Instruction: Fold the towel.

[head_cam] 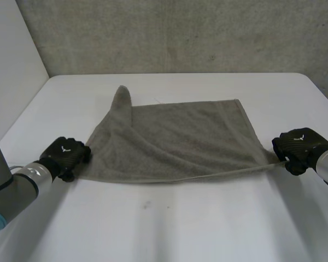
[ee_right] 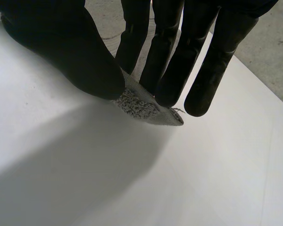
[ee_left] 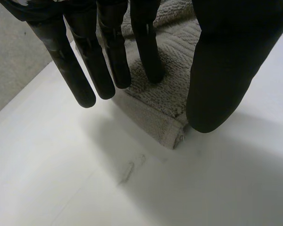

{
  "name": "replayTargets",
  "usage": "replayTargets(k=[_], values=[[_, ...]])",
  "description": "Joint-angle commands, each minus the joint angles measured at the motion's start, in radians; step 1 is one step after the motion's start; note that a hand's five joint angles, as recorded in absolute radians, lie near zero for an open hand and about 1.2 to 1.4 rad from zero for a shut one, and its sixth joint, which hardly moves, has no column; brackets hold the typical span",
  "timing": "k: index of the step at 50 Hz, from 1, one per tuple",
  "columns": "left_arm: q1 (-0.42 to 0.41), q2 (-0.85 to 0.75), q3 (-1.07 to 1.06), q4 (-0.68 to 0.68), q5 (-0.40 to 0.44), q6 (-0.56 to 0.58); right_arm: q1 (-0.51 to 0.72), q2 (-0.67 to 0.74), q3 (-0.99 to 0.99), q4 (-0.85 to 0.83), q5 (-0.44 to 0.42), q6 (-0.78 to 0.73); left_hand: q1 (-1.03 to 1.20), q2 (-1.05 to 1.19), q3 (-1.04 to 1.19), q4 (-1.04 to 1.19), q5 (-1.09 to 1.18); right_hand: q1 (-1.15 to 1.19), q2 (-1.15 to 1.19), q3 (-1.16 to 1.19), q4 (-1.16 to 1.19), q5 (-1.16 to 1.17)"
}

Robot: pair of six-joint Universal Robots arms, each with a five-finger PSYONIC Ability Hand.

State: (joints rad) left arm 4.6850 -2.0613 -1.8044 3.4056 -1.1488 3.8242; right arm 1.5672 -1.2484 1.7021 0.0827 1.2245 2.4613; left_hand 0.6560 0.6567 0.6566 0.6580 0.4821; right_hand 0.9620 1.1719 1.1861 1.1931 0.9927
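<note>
Flanking one towel [head_cam: 180,136]: left hand [head_cam: 68,153], right hand [head_cam: 298,144] pinching a corner.

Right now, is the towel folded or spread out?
Spread out. The towel lies open across the table, only its far left corner bunched up. The right hand pinches a near corner.

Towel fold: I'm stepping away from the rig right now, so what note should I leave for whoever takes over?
The left hand is open, with straight fingers and thumb straddling the near-left corner of the grey terry towel without pinching it.
The right hand is shut on the near-right corner, pinched between thumb and fingers.
The towel lies spread on the white table, its far-left corner bunched up.
Done: no fold made.
Left: probably grip the left corner, then fold.
</note>
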Motion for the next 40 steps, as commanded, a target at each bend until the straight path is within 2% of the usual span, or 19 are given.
replayTargets(k=[1,8,13,15,26,35,40], values=[[-0.002,-0.036,0.034,0.000,0.000,0.000,-0.001,0.001,0.001,-0.003,-0.010,-0.001,0.095,0.094,0.094,0.093,0.094,0.434,0.224,0.210,0.203,0.229],[-0.002,-0.065,0.068,0.000,-0.002,0.000,-0.003,0.004,0.005,-0.003,-0.013,-0.002,0.136,0.135,0.135,0.134,0.135,0.434,0.224,0.210,0.203,0.229],[-0.003,-0.080,0.089,0.000,-0.003,0.000,-0.001,0.006,0.008,-0.006,-0.013,-0.004,0.221,0.220,0.220,0.219,0.220,0.434,0.224,0.210,0.203,0.229],[-0.003,-0.085,0.100,0.000,-0.003,-0.003,0.000,0.007,0.010,-0.009,-0.014,-0.005,0.332,0.331,0.332,0.330,0.331,0.434,0.224,0.210,0.203,0.229],[-0.009,-0.105,0.129,-0.002,-0.005,-0.006,0.000,0.012,0.010,-0.009,-0.013,-0.005,0.426,0.426,0.426,0.424,0.426,0.434,0.224,0.210,0.203,0.229],[-0.025,-0.094,0.129,-0.003,-0.005,-0.009,0.000,0.012,0.010,-0.009,-0.013,-0.007,0.632,0.631,0.631,0.630,0.631,0.434,0.224,0.210,0.203,0.229],[-0.032,-0.083,0.129,-0.003,-0.005,-0.014,0.000,0.012,0.010,-0.008,-0.013,-0.007,0.638,0.637,0.637,0.636,0.637,0.434,0.224,0.210,0.203,0.229]])
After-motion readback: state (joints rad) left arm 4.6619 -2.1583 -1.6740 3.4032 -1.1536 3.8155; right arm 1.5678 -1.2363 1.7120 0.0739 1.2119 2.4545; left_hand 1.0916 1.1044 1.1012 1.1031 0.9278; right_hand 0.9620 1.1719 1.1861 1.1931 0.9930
